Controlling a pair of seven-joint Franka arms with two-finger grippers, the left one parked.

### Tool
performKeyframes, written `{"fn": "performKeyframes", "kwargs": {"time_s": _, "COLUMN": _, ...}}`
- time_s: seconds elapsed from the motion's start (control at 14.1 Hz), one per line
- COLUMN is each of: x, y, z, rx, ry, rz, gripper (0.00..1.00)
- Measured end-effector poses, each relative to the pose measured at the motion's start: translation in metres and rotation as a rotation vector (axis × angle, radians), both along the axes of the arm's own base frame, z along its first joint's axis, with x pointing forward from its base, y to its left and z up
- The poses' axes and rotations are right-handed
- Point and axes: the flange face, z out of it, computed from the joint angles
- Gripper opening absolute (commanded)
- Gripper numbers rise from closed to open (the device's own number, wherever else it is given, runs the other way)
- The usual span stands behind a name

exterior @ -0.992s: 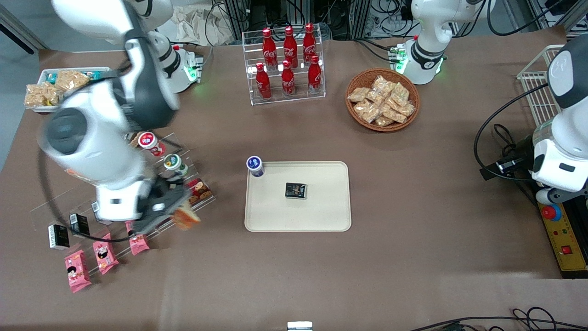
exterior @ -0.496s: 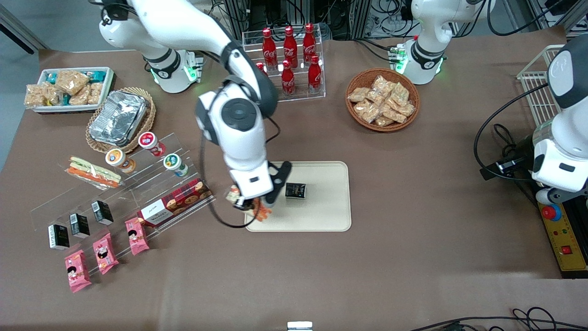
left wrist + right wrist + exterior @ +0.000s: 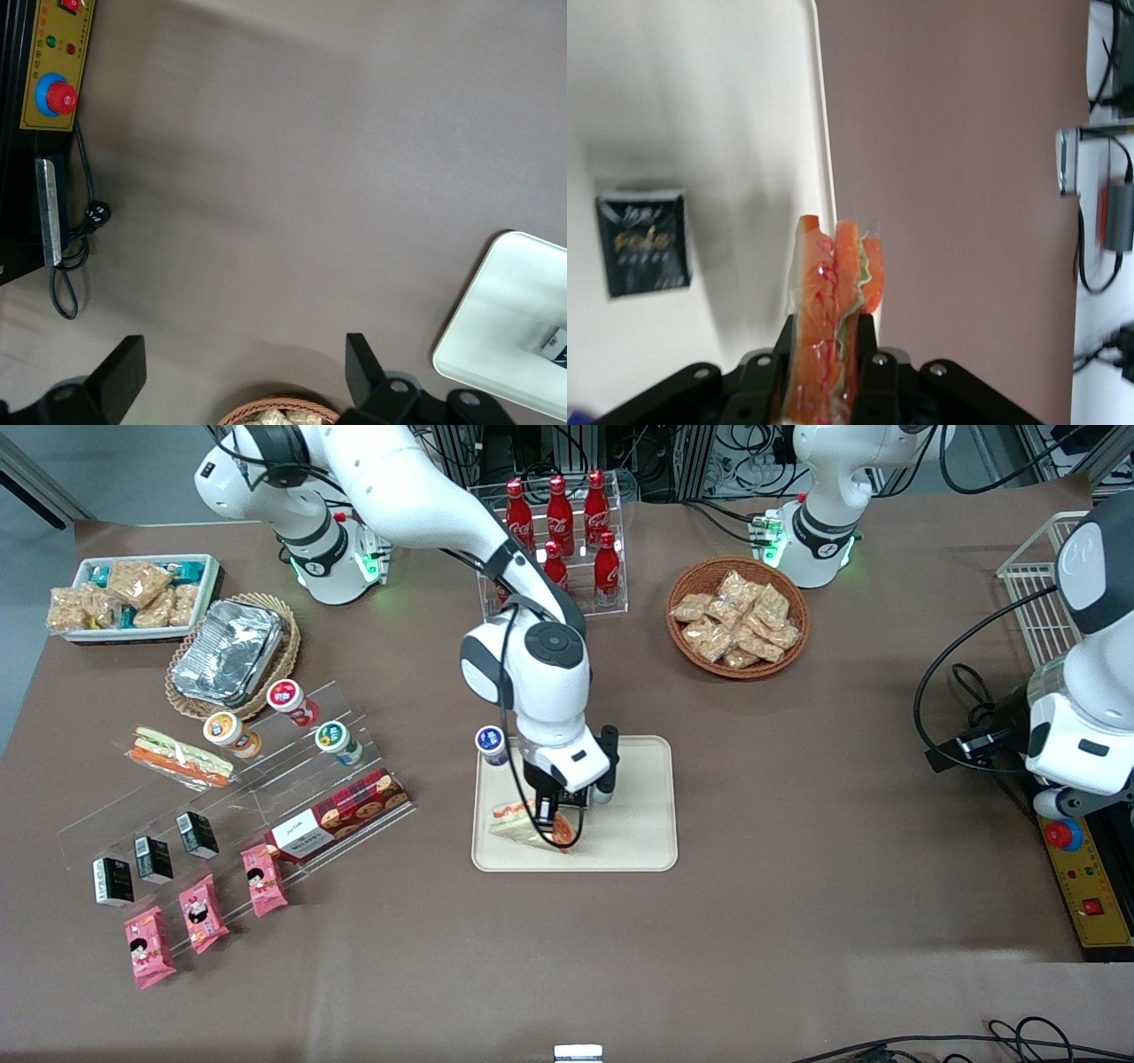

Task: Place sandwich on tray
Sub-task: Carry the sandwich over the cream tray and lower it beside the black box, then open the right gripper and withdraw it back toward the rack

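Brown cloth covers the whole table, snacks and cola bottles scattered around, and the cream tray (image 3: pixel 633 850) sits mid-table. Right arm's gripper (image 3: pixel 551 815) hangs low over the tray, clamped on the sandwich (image 3: pixel 530 826), fingers (image 3: pixel 873 354) squeezing the wedge from both bread faces with the red and green filling edge poking out. Can't tell if it's touching the tray yet. I'd guess it's light, squishy, and the clear wrap is slippery, so pinching across the flat bread sides seems right, gently, or the filling squishes out. Small black packet (image 3: pixel 642 241) lies on the tray nearby.
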Motion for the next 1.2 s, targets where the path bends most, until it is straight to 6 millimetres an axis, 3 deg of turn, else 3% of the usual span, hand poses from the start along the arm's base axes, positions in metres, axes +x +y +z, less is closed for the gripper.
{"fn": "performKeyframes", "kwargs": {"time_s": 0.21, "x": 0.003, "y": 0.002, "z": -0.052, "rx": -0.012, "ry": -0.025, "rz": 0.048, "gripper": 0.35}}
{"fn": "performKeyframes", "kwargs": {"time_s": 0.35, "x": 0.003, "y": 0.002, "z": -0.072, "rx": -0.020, "ry": -0.031, "rz": 0.067, "gripper": 0.38}}
{"fn": "performKeyframes", "kwargs": {"time_s": 0.43, "x": 0.003, "y": 0.002, "z": -0.075, "rx": -0.021, "ry": -0.032, "rz": 0.070, "gripper": 0.74}}
{"fn": "performKeyframes", "kwargs": {"time_s": 0.5, "x": 0.003, "y": 0.002, "z": -0.075, "rx": -0.021, "ry": -0.033, "rz": 0.071, "gripper": 1.00}}
{"fn": "performKeyframes", "kwargs": {"time_s": 0.57, "x": 0.004, "y": 0.002, "z": -0.073, "rx": -0.019, "ry": -0.036, "rz": 0.070, "gripper": 1.00}}
{"fn": "performKeyframes", "kwargs": {"time_s": 0.71, "x": 0.006, "y": 0.005, "z": -0.063, "rx": -0.008, "ry": -0.050, "rz": 0.073, "gripper": 1.00}}
{"fn": "performKeyframes", "kwargs": {"time_s": 0.92, "x": 0.013, "y": 0.003, "z": -0.030, "rx": 0.097, "ry": -0.029, "rz": -0.004, "gripper": 1.00}}
{"fn": "performKeyframes", "kwargs": {"time_s": 1.06, "x": 0.021, "y": -0.011, "z": 0.006, "rx": 0.187, "ry": 0.050, "rz": -0.114, "gripper": 1.00}}
{"fn": "performKeyframes", "kwargs": {"time_s": 1.2, "x": 0.035, "y": -0.045, "z": 0.050, "rx": 0.222, "ry": 0.111, "rz": -0.239, "gripper": 1.00}}
